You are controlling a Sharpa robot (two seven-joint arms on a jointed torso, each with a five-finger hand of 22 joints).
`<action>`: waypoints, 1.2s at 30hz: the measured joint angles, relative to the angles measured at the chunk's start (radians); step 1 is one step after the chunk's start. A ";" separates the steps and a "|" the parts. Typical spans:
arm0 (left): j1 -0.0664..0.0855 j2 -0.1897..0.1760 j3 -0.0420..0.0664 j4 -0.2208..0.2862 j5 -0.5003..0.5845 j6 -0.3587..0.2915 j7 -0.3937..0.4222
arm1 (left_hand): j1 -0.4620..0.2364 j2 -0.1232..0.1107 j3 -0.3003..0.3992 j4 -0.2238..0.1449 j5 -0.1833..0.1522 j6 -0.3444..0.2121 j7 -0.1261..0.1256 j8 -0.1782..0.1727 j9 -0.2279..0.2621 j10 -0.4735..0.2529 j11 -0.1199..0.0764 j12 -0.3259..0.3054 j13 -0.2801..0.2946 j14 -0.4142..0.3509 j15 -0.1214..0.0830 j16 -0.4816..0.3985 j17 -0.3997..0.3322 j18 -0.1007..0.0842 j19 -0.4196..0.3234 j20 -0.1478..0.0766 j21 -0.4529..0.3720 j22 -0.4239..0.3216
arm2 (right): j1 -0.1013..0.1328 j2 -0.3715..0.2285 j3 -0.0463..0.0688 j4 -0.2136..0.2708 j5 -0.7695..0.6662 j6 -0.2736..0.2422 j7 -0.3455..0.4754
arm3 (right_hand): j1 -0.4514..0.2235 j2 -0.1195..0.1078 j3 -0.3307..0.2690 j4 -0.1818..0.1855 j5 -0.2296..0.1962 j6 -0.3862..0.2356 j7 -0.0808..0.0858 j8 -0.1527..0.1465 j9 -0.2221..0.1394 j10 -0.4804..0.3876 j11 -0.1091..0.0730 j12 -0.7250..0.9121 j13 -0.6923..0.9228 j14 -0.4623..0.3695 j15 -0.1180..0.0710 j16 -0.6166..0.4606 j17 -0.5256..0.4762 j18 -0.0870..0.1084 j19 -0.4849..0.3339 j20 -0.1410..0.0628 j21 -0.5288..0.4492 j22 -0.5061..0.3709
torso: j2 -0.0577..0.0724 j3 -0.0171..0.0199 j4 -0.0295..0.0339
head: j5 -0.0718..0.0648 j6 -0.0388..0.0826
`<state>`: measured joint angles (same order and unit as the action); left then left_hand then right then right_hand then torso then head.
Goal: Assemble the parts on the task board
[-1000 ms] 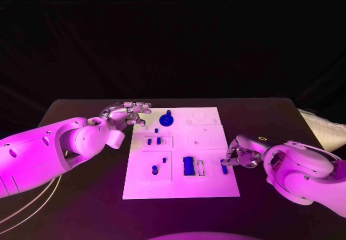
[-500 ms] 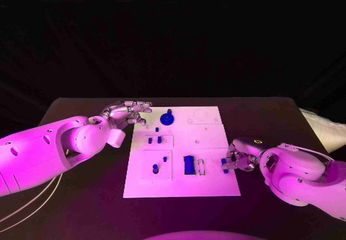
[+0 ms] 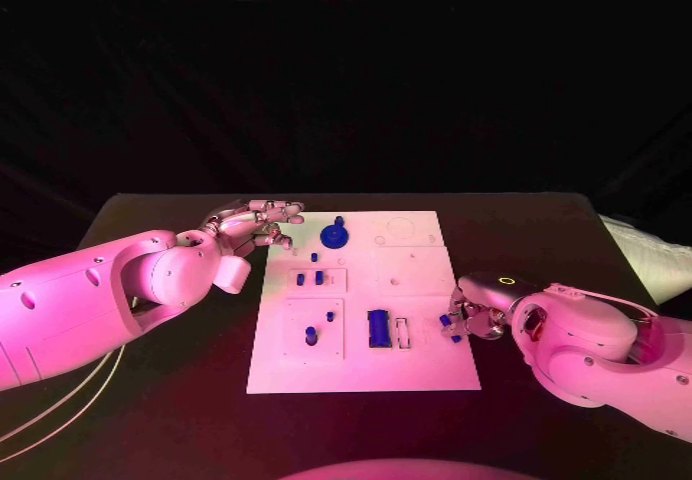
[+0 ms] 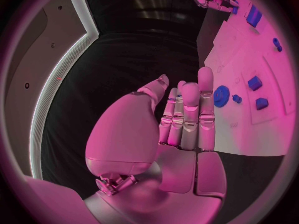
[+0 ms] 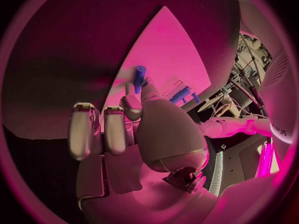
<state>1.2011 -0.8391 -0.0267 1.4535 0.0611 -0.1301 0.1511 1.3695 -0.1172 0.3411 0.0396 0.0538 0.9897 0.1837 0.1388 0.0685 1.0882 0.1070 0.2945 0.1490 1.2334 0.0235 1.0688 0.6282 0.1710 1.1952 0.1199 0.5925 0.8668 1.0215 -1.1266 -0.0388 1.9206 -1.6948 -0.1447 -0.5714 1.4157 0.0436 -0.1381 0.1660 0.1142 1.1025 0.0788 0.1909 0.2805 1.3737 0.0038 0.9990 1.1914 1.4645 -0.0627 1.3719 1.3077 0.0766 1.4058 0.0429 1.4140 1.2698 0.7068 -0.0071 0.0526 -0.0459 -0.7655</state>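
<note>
The white task board [image 3: 361,375] lies mid-table. On it are a blue gear [image 3: 335,237], two small blue blocks [image 3: 307,281], a tall blue block [image 3: 378,328] and a few blue pegs [image 3: 310,338]. My right hand [image 3: 473,312] sits at the board's right edge and pinches a small blue peg [image 3: 449,326] between thumb and a finger; the right wrist view shows the peg [image 5: 139,76] sticking out past the fingertips [image 5: 131,106]. My left hand [image 3: 257,225] hovers by the board's far left corner, fingers [image 4: 190,112] stretched out, holding nothing, with the gear [image 4: 221,95] just beyond them.
An open rectangular slot [image 3: 402,333] lies beside the tall blue block. Round recesses [image 3: 398,232] mark the board's far right part. Bare black table [image 3: 173,390] surrounds the board. A pale bundle [image 3: 649,255] lies at the table's right edge.
My right hand has crept a little farther over the board's right edge, and the blue peg has tilted in about the same place. The left hand has stayed nearly still.
</note>
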 measured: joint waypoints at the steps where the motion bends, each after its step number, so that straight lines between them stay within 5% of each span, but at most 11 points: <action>1: 0.000 0.000 0.000 0.000 0.000 0.000 0.000 | 0.000 0.000 0.000 0.000 0.000 0.000 0.000 0.000 0.000 0.000 0.000 0.000 0.000 0.000 0.000 0.000 0.000 0.000 0.000 0.000 0.000 0.000 | -0.002 0.003 0.001 0.000 -0.016 0.004 0.000 | 0.011 0.000 0.009 -0.009 -0.020 0.001 0.001 -0.004 0.000 -0.001 0.000 0.000 -0.001 0.000 0.000 0.000 0.000 0.000 0.000 0.000 0.000 0.002 | 0.000 0.0000 0.0000 | 0.000 -0.001; 7: 0.000 -0.001 0.000 0.000 0.000 0.000 -0.001 | 0.000 0.000 0.000 0.000 0.000 0.000 0.000 0.000 0.000 0.000 0.000 0.000 0.000 0.000 0.000 0.000 0.000 0.000 0.000 0.000 0.000 0.000 | -0.016 0.027 0.006 0.000 -0.129 0.033 0.001 | 0.060 -0.004 0.059 -0.049 -0.049 0.007 -0.002 -0.013 -0.003 -0.006 -0.002 -0.008 -0.006 0.003 -0.002 0.004 0.000 0.000 0.000 0.000 0.000 0.006 | 0.000 -0.0001 0.0006 | 0.000 -0.001; 16: 0.000 -0.003 0.000 0.001 0.000 0.000 -0.002 | 0.000 0.000 0.000 0.000 0.000 0.000 0.000 0.000 0.000 0.000 0.000 0.000 0.000 0.000 0.000 0.000 0.000 0.000 0.000 0.000 0.000 0.000 | -0.023 0.038 0.009 0.001 -0.203 0.063 0.002 | 0.064 -0.005 0.072 -0.036 -0.054 0.007 -0.002 -0.021 -0.011 -0.004 -0.004 -0.016 -0.007 0.002 -0.003 0.004 0.000 0.000 0.000 0.000 0.000 0.007 | -0.001 -0.0007 0.0007 | 0.001 -0.001; 22: 0.000 -0.004 0.000 0.002 0.000 0.000 -0.002 | 0.000 0.000 0.000 0.000 0.000 0.000 0.000 0.000 0.000 0.000 0.000 0.000 0.000 0.000 0.000 0.000 0.000 0.000 0.000 0.000 0.000 0.000 | -0.023 0.039 0.009 0.001 -0.196 0.059 0.002 | 0.058 0.002 0.134 -0.032 0.009 0.018 -0.006 -0.039 -0.017 -0.004 -0.004 -0.020 -0.017 0.002 -0.003 0.004 0.000 0.000 0.004 -0.004 0.004 0.010 | -0.001 -0.0010 0.0012 | 0.000 -0.003; 28: 0.000 -0.005 0.000 0.002 0.000 0.000 -0.002 | 0.000 0.000 -0.003 0.003 0.000 -0.004 0.004 0.005 0.000 0.000 0.000 0.005 0.000 0.000 0.000 0.000 -0.001 0.000 0.000 0.000 -0.004 -0.002 | -0.025 0.035 0.008 0.002 -0.133 0.011 0.000 | 0.040 0.020 0.220 -0.015 0.080 0.016 -0.004 -0.061 -0.027 -0.003 -0.004 -0.021 -0.014 0.002 -0.002 0.004 0.000 0.000 0.003 -0.004 0.004 0.012 | -0.001 -0.0008 0.0017 | 0.001 -0.004; 31: 0.000 -0.005 0.000 0.002 0.000 0.000 -0.002 | 0.000 0.000 -0.003 0.003 0.000 -0.004 0.004 0.005 0.000 0.000 0.000 0.005 0.000 0.000 0.000 0.000 -0.001 0.000 0.000 0.000 -0.004 -0.002 | -0.025 0.029 0.005 0.004 -0.077 -0.031 -0.002 | 0.021 0.002 0.272 0.001 0.109 0.018 -0.002 -0.072 -0.027 -0.003 -0.004 -0.027 -0.014 0.002 -0.002 0.004 0.000 0.000 0.003 -0.004 0.004 0.012 | -0.001 -0.0008 0.0019 | 0.003 -0.004; 36: 0.000 -0.004 0.000 0.002 0.000 0.000 -0.002 | 0.000 0.000 -0.003 0.003 0.000 -0.004 0.004 0.005 0.000 0.000 0.000 0.005 0.000 0.000 0.000 0.000 -0.001 0.000 0.000 0.000 -0.004 -0.002 | -0.024 0.022 -0.004 0.015 0.026 -0.099 -0.004 | -0.064 -0.026 0.328 0.053 0.023 0.028 -0.008 -0.072 -0.021 0.007 -0.015 -0.028 -0.006 0.002 -0.006 0.004 0.000 0.000 0.003 -0.004 0.004 0.013 | -0.001 -0.0008 0.0023 | 0.004 -0.004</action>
<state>1.2010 -0.8435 -0.0267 1.4558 0.0611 -0.1296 0.1488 1.3695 -0.1172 0.3384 0.0424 0.0538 0.9860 0.1873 0.1435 0.0685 1.0882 0.1070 0.2994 0.1490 1.2333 0.0235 1.0688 0.6272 0.1710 1.1952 0.1199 0.5886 0.8652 0.9978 -1.1046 -0.0432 1.9352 -1.6688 -0.2433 -0.5756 1.3519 0.0177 0.1894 0.2187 0.1371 1.1303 0.0712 0.1187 0.2593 1.3808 -0.0114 0.9706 1.1856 1.4666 -0.0689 1.3757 1.3076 0.0766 1.4092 0.0394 1.4179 1.2830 0.7059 -0.0079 0.0549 -0.0424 -0.7697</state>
